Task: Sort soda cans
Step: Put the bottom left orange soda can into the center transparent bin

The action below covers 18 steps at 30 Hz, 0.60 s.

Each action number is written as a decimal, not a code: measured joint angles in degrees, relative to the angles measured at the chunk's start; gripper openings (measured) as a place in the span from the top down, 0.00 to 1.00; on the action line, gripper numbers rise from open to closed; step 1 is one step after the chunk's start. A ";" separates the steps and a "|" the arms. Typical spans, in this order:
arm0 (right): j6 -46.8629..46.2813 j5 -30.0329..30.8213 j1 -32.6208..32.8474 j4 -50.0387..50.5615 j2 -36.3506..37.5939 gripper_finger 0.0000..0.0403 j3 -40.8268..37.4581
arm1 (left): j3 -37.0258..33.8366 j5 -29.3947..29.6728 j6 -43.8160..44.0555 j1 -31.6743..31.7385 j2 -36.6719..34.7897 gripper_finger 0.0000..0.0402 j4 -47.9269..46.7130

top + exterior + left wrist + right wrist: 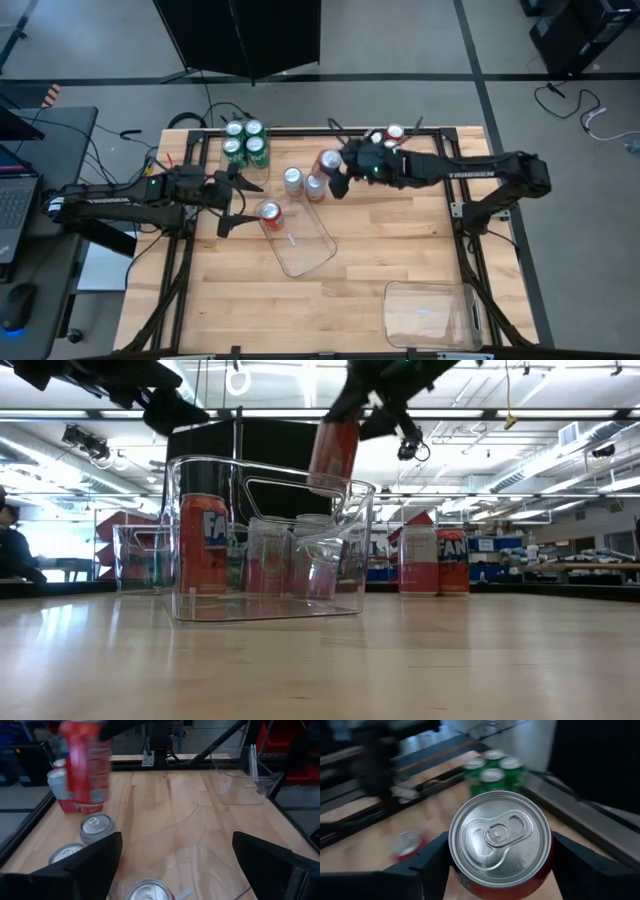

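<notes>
Clear tray (310, 255) holding one red can (269, 213); right gripper (335, 172) pinches a second red can (328, 162) aloft; left gripper (235, 200) jaws spread, empty.

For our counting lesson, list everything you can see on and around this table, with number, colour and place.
green cans: four, green, clustered at the far left of the table
silver cans: two in plain sight, silver-grey, table centre
red can: one, red, lifted above the table in the right gripper
red can in tray: one, red, inside the centre tray
red cans: two, red, far edge by the right arm
centre tray: one, clear
corner tray: one, clear, near right corner
laptop: one, dark, beside the table on the left
left gripper: open, beside the centre tray
right gripper: closed on the lifted red can
</notes>
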<state>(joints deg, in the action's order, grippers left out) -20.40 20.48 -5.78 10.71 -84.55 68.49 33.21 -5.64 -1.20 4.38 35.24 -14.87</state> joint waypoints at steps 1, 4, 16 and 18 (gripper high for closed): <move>-0.29 -0.06 1.21 -0.09 -0.10 0.31 0.00 | 0.00 -0.07 0.78 0.00 0.00 0.05 -0.01; -2.39 -0.66 4.29 0.28 -0.78 0.31 -0.04 | 0.00 -0.40 3.21 -0.02 0.00 0.05 -0.21; -4.80 0.71 11.32 -3.39 -5.96 0.31 -0.03 | 0.04 1.86 2.89 -0.07 4.48 0.14 -1.15; -5.15 0.81 11.65 -3.54 -6.86 0.31 -0.02 | -0.57 1.96 1.56 -0.11 5.64 0.20 -0.27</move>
<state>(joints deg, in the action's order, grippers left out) -25.55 21.29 5.86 7.17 -91.42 68.47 32.65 -3.68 0.36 4.27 40.88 -15.14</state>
